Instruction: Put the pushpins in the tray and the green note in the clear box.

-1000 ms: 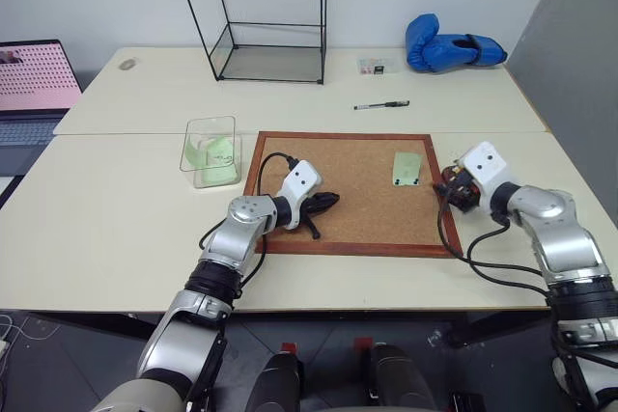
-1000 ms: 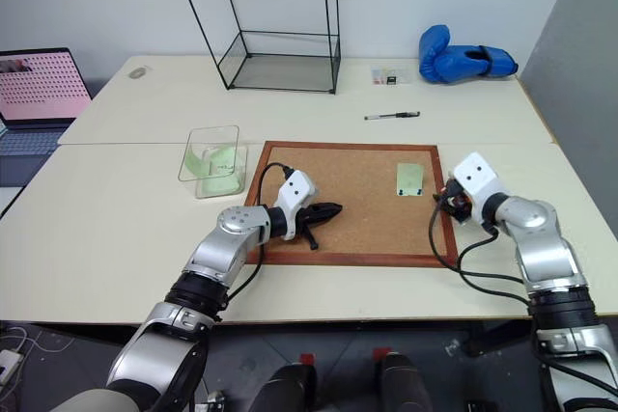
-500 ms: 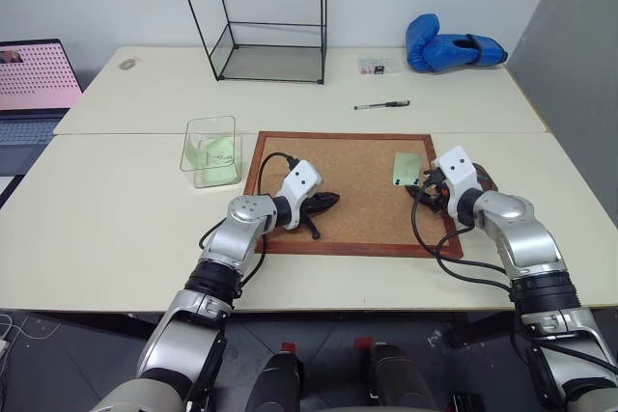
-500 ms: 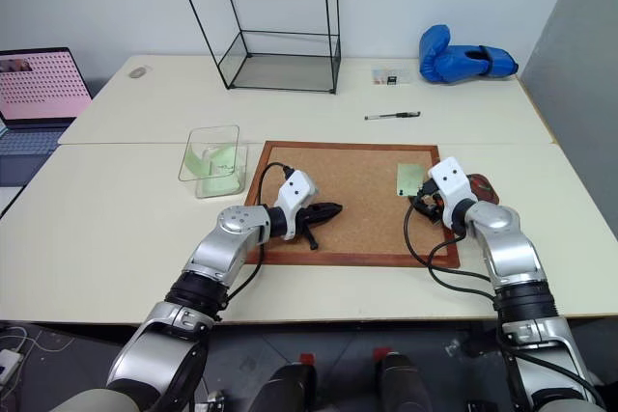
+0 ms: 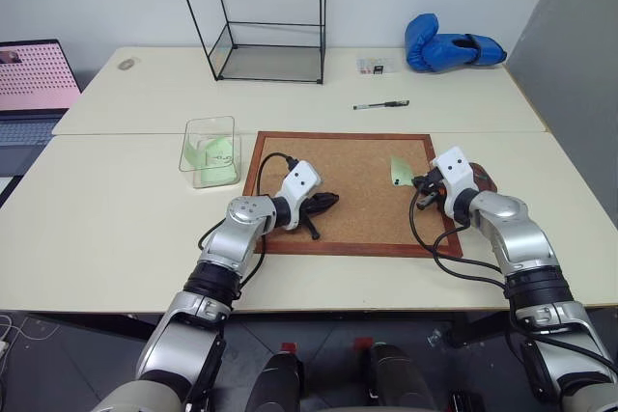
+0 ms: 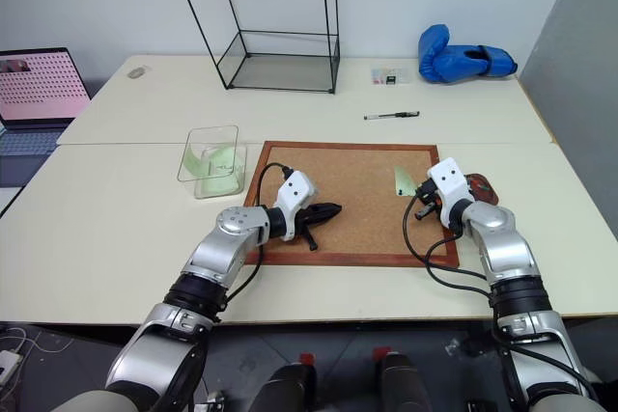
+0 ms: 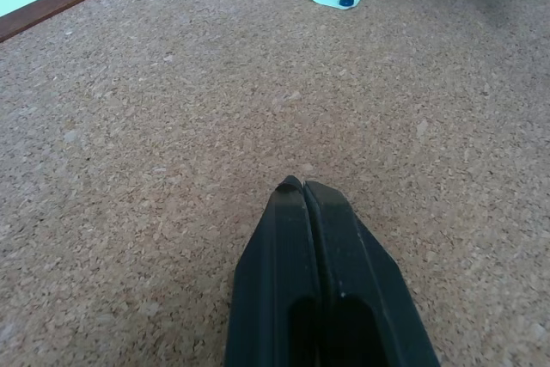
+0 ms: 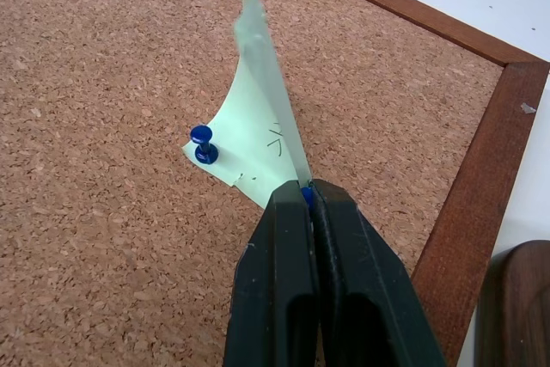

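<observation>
The pale green note (image 5: 400,170) lies at the right end of the corkboard (image 5: 348,219), its far edge curled upward. My right gripper (image 8: 305,188) is shut at the note's corner, with a bit of a blue pushpin showing between its fingertips. Another blue pushpin (image 8: 203,142) stands in the note's other corner. The dark brown tray (image 5: 482,178) sits just right of that gripper, off the board. My left gripper (image 5: 329,201) rests shut and empty on the cork at the board's left part. The clear box (image 5: 210,150), with green paper inside, stands left of the board.
A tall black wire-framed glass case (image 5: 270,45) stands at the back. A pen (image 5: 381,104), a small card (image 5: 377,66) and a blue boxing glove (image 5: 449,50) lie at the back right. A laptop (image 5: 34,79) sits at the far left.
My right gripper moved left from over the tray to the note's right corner and shut there. The note's edge has lifted. The left arm stayed still.
</observation>
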